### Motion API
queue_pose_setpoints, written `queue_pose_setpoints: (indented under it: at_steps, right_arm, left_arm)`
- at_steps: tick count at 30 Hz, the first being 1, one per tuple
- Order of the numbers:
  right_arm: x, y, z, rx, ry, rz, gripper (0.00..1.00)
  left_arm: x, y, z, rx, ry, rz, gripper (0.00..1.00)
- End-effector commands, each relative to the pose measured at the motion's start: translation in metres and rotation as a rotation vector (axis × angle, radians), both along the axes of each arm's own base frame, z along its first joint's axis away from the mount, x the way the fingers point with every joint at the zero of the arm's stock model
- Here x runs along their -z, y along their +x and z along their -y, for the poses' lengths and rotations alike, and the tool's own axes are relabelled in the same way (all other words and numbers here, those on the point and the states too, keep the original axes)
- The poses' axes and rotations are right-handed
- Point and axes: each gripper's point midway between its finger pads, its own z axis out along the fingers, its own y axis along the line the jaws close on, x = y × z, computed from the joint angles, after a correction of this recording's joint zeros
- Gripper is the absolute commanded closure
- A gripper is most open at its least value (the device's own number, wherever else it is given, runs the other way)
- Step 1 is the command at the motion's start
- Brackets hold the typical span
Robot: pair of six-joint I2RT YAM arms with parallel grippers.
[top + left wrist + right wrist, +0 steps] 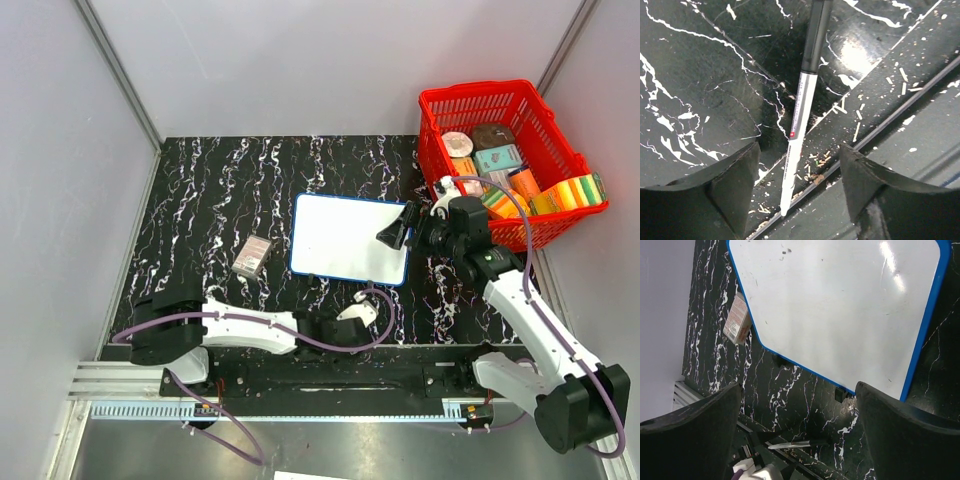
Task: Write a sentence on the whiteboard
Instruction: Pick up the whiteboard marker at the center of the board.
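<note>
The whiteboard (350,240) lies flat mid-table (200,200), long axis 9 to 3 o'clock — glossy white, thin blue rim. The right gripper (398,228) gapes wide at its 3 o'clock edge. The left gripper (799,155) stands parted around a pen (801,110) — cap toward 2 — not touching it.

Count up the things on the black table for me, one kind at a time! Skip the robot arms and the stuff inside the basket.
whiteboard: 1
marker pen: 1
small packet: 1
red basket: 1
Total: 4
</note>
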Motion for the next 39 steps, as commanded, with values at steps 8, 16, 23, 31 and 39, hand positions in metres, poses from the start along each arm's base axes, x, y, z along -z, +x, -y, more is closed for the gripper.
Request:
queue_pose_setpoints:
  at_steps: [8,16,23,31,39]
  right_arm:
    - [-0.013,-0.001,0.005,0.004,0.023,0.048,0.0]
    - [-0.036,-0.006,0.007,-0.012,0.072,0.094,0.0]
    - [-0.057,-0.017,-0.007,-0.113,0.129,0.111,0.02]
    - [-0.084,-0.043,-0.071,-0.349,0.237,0.142,0.04]
    - [-0.08,-0.07,-0.115,-0.493,0.294,0.086,0.19]
  left_arm:
    - [0.02,0.018,-0.021,-0.052,0.106,0.106,0.9]
    - [-0.012,0.029,-0.013,-0.095,-0.075,0.085,1.0]
    - [-0.109,0.056,-0.012,-0.129,-0.429,0.046,1.0]
    - [-0.2,0.082,-0.018,-0.124,-0.696,0.031,1.0]
    - [-0.241,0.083,-0.013,-0.092,-0.798,0.044,1.0]
